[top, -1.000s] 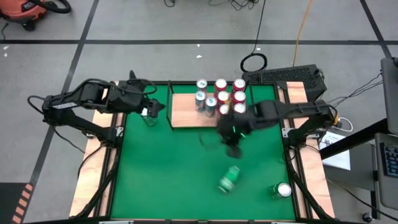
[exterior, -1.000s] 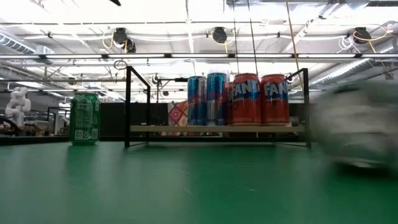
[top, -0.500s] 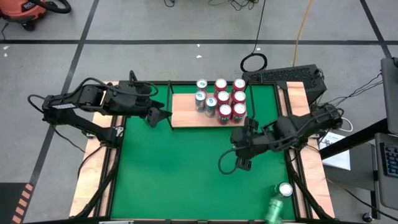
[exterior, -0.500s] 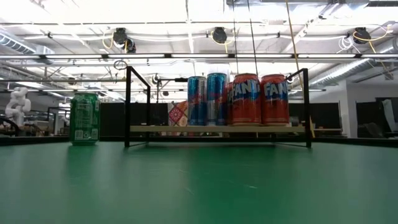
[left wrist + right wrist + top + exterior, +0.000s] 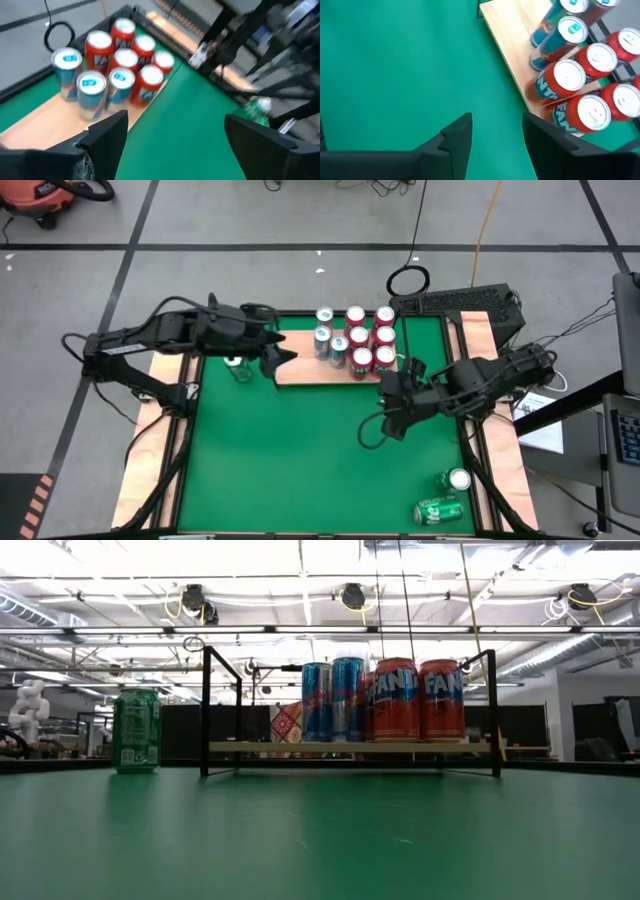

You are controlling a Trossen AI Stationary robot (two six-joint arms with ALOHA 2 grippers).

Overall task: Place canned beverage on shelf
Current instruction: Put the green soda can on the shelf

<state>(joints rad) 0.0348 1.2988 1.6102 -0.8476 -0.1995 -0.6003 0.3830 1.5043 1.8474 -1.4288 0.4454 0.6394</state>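
Since a second earlier, green can (image 5: 437,511) rolled to surface's near right corner; left gripper (image 5: 280,356) wide, right gripper (image 5: 392,427) narrow, both empty. Can might roll off.

Beyond the left gripper (image 5: 175,145), the far table edge and a green can (image 5: 256,111) there are smeared by blur (its label unreadable). Ahead of the right gripper (image 5: 497,137), the blue and red aluminium cans (image 5: 570,75) are cut off by the frame's edge.
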